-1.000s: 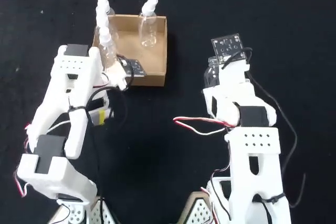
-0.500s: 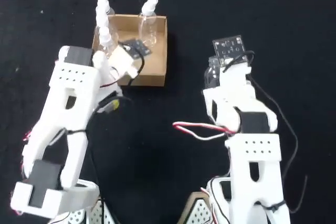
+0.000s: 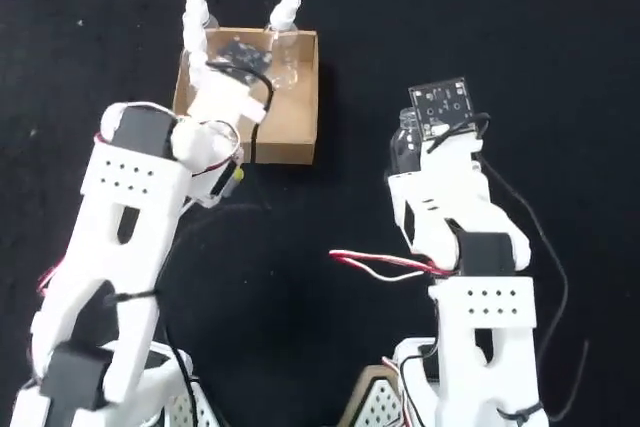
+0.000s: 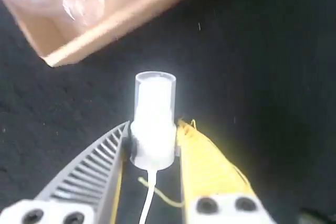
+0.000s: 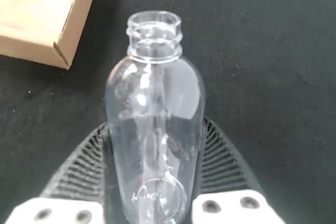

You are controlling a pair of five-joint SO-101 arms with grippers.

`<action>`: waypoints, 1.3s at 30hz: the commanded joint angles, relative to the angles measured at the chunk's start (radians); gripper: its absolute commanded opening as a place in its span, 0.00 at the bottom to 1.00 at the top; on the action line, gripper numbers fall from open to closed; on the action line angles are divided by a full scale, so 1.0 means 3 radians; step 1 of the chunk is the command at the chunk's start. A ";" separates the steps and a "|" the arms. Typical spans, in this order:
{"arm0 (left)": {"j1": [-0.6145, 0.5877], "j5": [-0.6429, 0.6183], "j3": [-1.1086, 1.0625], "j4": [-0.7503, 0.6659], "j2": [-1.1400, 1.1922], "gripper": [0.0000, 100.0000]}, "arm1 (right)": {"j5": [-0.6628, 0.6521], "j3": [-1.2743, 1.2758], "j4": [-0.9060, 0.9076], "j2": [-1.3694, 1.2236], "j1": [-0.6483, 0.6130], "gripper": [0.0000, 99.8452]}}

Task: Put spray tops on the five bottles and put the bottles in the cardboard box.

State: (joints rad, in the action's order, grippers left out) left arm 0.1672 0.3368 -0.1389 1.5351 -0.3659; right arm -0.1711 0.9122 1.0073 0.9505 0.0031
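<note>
My left gripper point(image 4: 153, 129) is shut on a white spray top point(image 4: 153, 114) with a clear cap and a thin dip tube hanging below it. Beyond it lies a corner of the cardboard box point(image 4: 121, 17). From above, the left arm's wrist point(image 3: 228, 97) hangs over the near-left part of the cardboard box point(image 3: 300, 117). Bottles with spray tops point(image 3: 287, 9) stand inside. My right gripper point(image 5: 156, 127) is shut on a clear bottle point(image 5: 155, 93) with a bare threaded neck, held upright to the right of the box point(image 5: 37, 19). From above, that bottle point(image 3: 404, 139) shows just ahead of the right arm.
Black cloth point(image 3: 560, 67) covers the table. A red and white cable point(image 3: 375, 259) loops out to the left of the right arm. The box stands near the table's far edge, with a grey curtain behind it.
The left arm has swung from the box's near-left edge up over the box with the spray top in its gripper. The right arm has barely shifted and still holds the bottle.
</note>
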 commanded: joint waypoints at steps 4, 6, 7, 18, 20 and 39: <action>0.0033 -0.1074 -0.0345 -0.0552 -0.0619 0.03 | 0.0020 0.0054 -0.0077 0.0284 -0.0087 0.04; 0.0018 -0.1350 -0.0488 -0.0680 -0.0777 0.03 | 0.0020 0.0100 -0.0077 0.0407 -0.0128 0.04; 0.0013 -0.1463 -0.0560 -0.0742 -0.0849 0.03 | 0.0020 0.0141 -0.0077 0.0473 -0.0169 0.04; -0.0355 -0.2527 -0.1276 -0.1591 -0.1703 0.03 | 0.0020 0.0468 -0.0097 0.1041 -0.0563 0.04; -0.0412 -0.2680 -0.1450 -0.1790 -0.1867 0.03 | 0.0020 0.0494 -0.0097 0.1082 -0.0604 0.04; -0.0867 -0.3442 -0.2524 -0.2864 -0.3186 0.03 | -0.0010 0.1102 -0.0604 0.1414 -0.1089 0.04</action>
State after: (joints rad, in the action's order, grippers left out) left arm -0.0798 -0.6529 -0.9045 0.7004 -1.2497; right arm -0.1711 1.2436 0.8631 1.3341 -0.2823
